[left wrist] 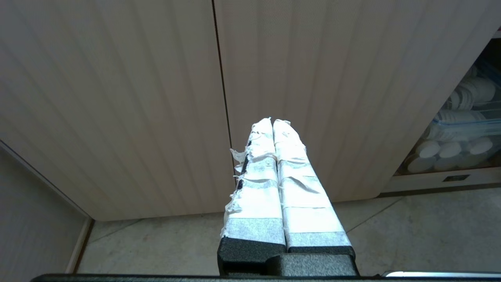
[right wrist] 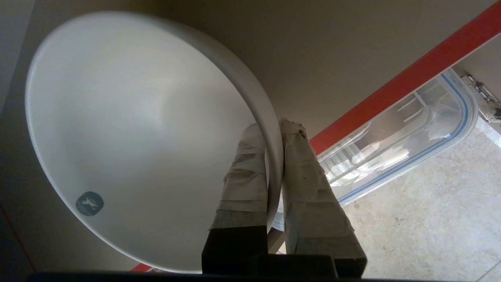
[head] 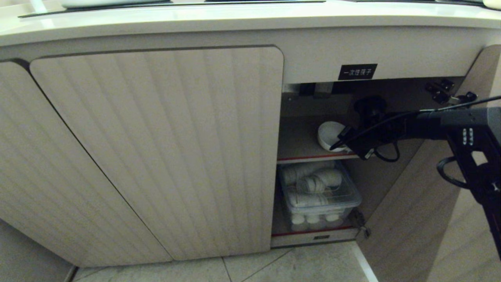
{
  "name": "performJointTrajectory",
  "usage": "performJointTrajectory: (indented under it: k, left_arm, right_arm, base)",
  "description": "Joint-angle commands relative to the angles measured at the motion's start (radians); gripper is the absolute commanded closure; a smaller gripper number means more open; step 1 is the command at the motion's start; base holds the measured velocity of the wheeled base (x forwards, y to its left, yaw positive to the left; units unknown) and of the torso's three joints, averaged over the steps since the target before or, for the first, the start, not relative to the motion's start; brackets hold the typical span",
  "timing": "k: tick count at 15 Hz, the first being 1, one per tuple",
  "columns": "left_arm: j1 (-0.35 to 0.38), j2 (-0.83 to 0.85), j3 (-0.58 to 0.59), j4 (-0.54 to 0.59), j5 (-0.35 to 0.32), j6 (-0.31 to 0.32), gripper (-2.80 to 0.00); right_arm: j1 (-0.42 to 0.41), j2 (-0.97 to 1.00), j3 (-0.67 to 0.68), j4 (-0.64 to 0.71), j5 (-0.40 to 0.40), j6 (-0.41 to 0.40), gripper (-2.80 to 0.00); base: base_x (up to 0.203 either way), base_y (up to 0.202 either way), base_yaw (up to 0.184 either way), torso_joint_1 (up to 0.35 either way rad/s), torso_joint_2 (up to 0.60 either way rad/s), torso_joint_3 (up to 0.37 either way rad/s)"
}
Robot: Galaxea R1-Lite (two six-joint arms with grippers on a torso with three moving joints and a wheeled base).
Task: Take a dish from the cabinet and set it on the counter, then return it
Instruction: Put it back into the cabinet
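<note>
White ceramic dish (right wrist: 129,137) sits on the cabinet's upper shelf (head: 301,145), its rim pinched by the right hand (right wrist: 274,156). So thin a grip on glossy ceramic could slip, dropping it. Left hand (left wrist: 273,123) is clenched, parked.

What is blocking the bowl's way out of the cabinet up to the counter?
Nothing visible. The right pincer is shut on the bowl's rim on the upper shelf; that side of the cabinet is open, its door swung aside to the right. Only the counter edge overhangs above.
</note>
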Motion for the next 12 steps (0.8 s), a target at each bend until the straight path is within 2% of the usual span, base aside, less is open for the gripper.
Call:
performJointTrajectory:
  k: [1,5,6,7,12]
  left_arm:
    - [0.0,0.0,0.001,0.0,0.001,0.0,0.0]
    - [0.0,0.0,0.001,0.0,0.0,0.0,0.0]
    - [0.0,0.0,-0.001,0.0,0.001,0.0,0.0]
    - [0.0,0.0,0.001,0.0,0.001,0.0,0.0]
    - [0.0,0.0,0.0,0.0,0.001,0.0,0.0]
  right_arm:
    - [0.001,0.002,0.0,0.003,0.001,0.005,0.0]
    - [0.001,0.002,0.0,0.001,0.002,0.005,0.0]
    - [0.001,0.002,0.0,0.001,0.002,0.005,-1.62]
    - [0.001,0.002,0.0,0.001,0.002,0.005,-2.8]
    - [0.001,0.002,0.0,-0.047,-0.003,0.002,-2.8]
  base:
    - [0.0,0.0,0.0,0.0,0.0,0.0]
    - [0.0,0.0,0.0,0.0,0.0,0.0]
    - [0.0,0.0,0.0,0.0,0.0,0.0]
    - [0.0,0.0,0.0,0.0,0.0,0.0]
    - [0.0,0.0,0.0,0.0,0.0,0.0]
